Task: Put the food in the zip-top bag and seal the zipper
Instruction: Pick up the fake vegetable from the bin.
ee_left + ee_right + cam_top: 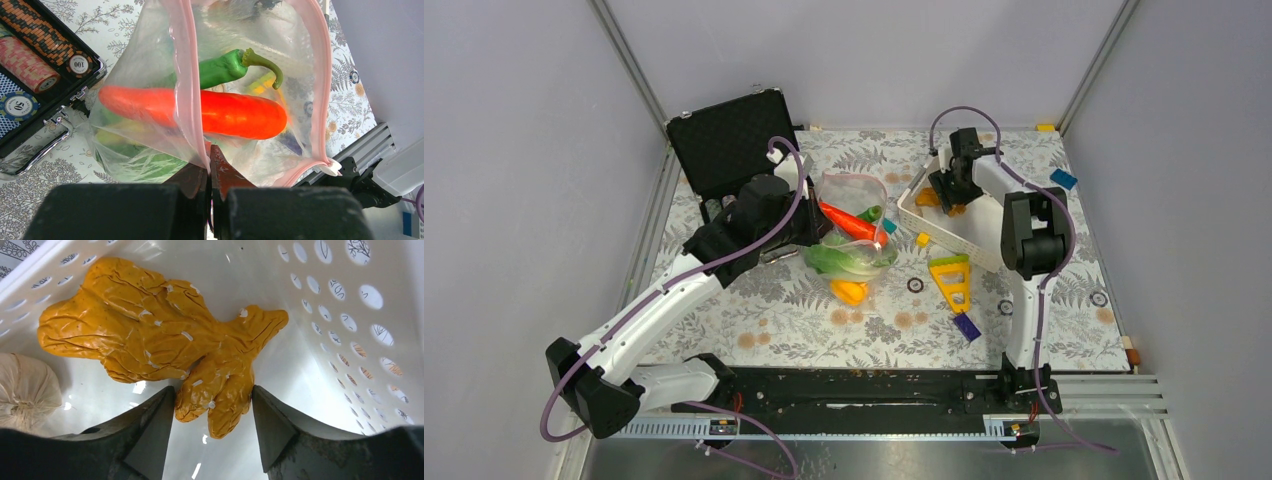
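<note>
We find legible markings in the left wrist view only, all inside the open black case (35, 125). A white-centred chip (80, 64), lying flat at the case's right corner, carries three digits that appear as "001" from this angle, so we take it as "100" seen upside down. A blue chip (19, 106), lying lower left within the case, carries "50", turned nearly upside down to the camera. We can read nothing in the top or right wrist views.
</note>
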Robot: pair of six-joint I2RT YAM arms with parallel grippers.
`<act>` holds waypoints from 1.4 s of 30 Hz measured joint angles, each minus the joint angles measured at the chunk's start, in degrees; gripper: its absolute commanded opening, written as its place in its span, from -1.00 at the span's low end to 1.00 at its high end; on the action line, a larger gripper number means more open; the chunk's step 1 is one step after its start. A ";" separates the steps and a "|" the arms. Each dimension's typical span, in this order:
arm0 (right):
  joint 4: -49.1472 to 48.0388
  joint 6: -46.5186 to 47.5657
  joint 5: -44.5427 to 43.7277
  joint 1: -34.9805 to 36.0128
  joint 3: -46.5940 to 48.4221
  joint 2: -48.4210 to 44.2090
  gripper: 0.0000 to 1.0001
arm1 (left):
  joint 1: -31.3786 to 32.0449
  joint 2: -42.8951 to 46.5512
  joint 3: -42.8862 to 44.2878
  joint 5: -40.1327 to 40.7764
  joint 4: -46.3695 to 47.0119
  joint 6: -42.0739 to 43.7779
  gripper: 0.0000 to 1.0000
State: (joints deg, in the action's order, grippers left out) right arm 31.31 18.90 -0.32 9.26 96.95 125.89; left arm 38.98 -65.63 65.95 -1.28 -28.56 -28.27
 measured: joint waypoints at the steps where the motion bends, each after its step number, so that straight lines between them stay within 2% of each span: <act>1: 0.37 0.20 0.31 0.02 0.42 0.22 0.20 | -0.02 0.00 0.00 -0.02 0.00 0.00 -1.00; 4: 1.57 0.79 0.42 0.00 1.88 1.25 0.09 | -0.04 0.00 0.00 0.00 0.00 0.00 -1.00; 10: 2.91 1.51 0.44 0.00 3.32 1.86 -0.32 | -0.04 0.00 0.00 0.02 0.00 -0.02 -1.00; 21: 0.02 1.81 0.37 0.00 0.81 0.90 -0.68 | -0.24 0.00 0.00 0.07 0.00 -0.04 -1.00; 30: -0.79 1.86 -0.70 0.00 -5.09 -4.42 -0.76 | -0.26 0.00 0.00 0.20 0.00 -0.04 -1.00; 42: -1.18 1.05 -8.96 0.00 -13.86 -21.14 -0.78 | -0.31 0.02 -0.02 0.20 0.00 -0.26 -1.00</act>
State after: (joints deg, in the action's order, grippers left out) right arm 30.13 19.94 -9.28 9.26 83.09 104.75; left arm 38.68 -65.60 65.93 -1.08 -28.56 -28.53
